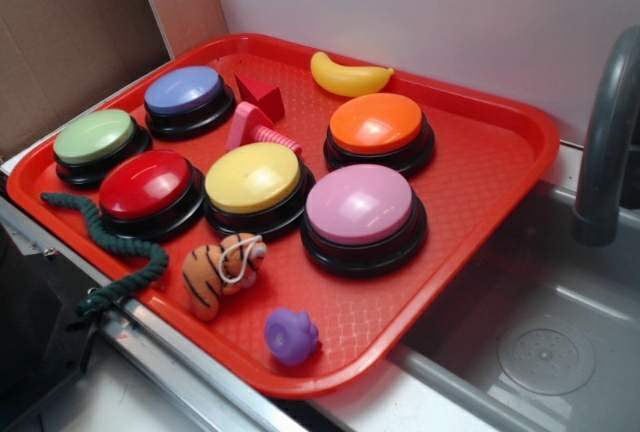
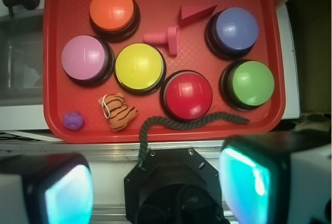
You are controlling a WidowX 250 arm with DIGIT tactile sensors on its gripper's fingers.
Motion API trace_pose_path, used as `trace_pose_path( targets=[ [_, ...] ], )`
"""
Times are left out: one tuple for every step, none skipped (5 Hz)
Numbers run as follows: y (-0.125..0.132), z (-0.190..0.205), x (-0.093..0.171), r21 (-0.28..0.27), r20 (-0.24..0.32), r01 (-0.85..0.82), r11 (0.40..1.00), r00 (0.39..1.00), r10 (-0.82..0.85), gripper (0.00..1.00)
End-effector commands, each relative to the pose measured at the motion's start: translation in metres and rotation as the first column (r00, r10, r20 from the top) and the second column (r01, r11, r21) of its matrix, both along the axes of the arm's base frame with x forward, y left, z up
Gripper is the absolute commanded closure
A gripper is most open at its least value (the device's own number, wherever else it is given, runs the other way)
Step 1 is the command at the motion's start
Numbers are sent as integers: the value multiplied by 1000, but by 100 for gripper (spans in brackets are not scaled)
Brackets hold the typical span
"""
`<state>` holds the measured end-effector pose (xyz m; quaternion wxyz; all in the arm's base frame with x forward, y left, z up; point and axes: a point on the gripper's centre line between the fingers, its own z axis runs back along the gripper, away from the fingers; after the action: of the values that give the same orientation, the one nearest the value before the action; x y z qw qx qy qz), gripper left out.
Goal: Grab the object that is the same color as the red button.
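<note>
The small dark red wedge block (image 1: 260, 95) lies at the back of the red tray (image 1: 480, 167), between the blue button and the pink bolt toy; in the wrist view the block (image 2: 195, 13) is near the top. The red button (image 1: 146, 184) sits front left, but right of centre in the wrist view (image 2: 188, 94). My gripper (image 2: 155, 190) is open and empty, high above the tray's near edge, over the black robot base. The gripper does not show in the exterior view.
On the tray are blue (image 1: 184, 91), green (image 1: 94, 137), yellow (image 1: 253, 178), orange (image 1: 377, 124) and pink (image 1: 359, 204) buttons, a pink bolt toy (image 1: 258, 130), a banana (image 1: 348, 76), a tiger toy (image 1: 220, 270), a purple toy (image 1: 290, 335) and a green rope (image 1: 120, 242). A sink (image 1: 545, 332) and faucet (image 1: 605, 132) are at the right.
</note>
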<state>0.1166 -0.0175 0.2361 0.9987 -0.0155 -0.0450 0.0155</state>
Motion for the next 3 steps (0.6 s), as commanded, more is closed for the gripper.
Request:
trace_pose_path(
  targets=[
    [0, 0, 0, 0, 0, 0, 1000, 1000, 0, 0],
    [4, -14, 22, -10, 6, -242, 970, 970, 242, 0],
    [10, -26, 43, -7, 21, -471, 882, 882, 471, 0]
  ],
)
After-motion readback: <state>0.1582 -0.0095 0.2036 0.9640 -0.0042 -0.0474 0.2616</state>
